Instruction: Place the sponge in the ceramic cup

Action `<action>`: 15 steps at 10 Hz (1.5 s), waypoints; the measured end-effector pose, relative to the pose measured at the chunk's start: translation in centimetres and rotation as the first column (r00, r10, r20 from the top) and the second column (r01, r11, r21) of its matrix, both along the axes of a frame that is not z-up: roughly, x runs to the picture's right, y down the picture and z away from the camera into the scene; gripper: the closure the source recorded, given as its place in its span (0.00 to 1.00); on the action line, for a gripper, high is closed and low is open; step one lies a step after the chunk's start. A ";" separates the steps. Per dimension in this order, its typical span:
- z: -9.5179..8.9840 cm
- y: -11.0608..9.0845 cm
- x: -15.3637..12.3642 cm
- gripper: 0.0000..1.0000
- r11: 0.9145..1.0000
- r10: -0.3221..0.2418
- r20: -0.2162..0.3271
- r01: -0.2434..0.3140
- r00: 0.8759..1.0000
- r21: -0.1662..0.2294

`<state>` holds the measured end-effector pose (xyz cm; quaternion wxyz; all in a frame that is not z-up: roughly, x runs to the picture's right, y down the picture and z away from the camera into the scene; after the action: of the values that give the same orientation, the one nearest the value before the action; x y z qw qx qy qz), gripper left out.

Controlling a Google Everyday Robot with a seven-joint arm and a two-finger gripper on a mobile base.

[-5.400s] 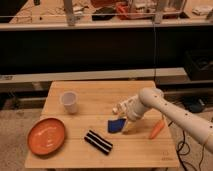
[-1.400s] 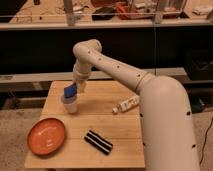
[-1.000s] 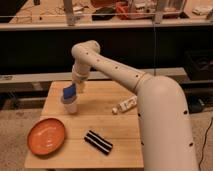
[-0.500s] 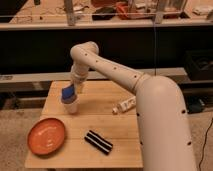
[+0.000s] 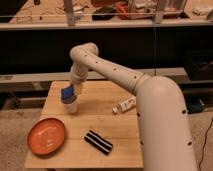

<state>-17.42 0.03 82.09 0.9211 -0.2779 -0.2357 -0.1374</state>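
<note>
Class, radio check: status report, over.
Gripper shut on sponge, directly over ceramic cup. Sponge not yet released. Orange plate, striped block, bottle lie apart from cup.

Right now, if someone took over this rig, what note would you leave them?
Pincer: shut on the sponge, right above the cup.
Cup: upright at the back left of the table.
Done: sponge gripped and lined up at the cup's mouth.
Left: probably ease it down, open the pincer, check that the sponge sits inside, then lift away.
</note>
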 end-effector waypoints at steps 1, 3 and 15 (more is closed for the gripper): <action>0.1 0.0 0.0 1.00 1.000 0.003 -0.001 -0.003 1.000 0.001; 0.2 0.1 -0.1 1.00 1.000 0.010 -0.003 -0.010 1.000 0.003; 0.5 0.4 -0.7 0.83 0.999 0.051 -0.021 -0.051 0.998 0.014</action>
<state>-18.13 0.46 82.62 0.9285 -0.2671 -0.2320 -0.1126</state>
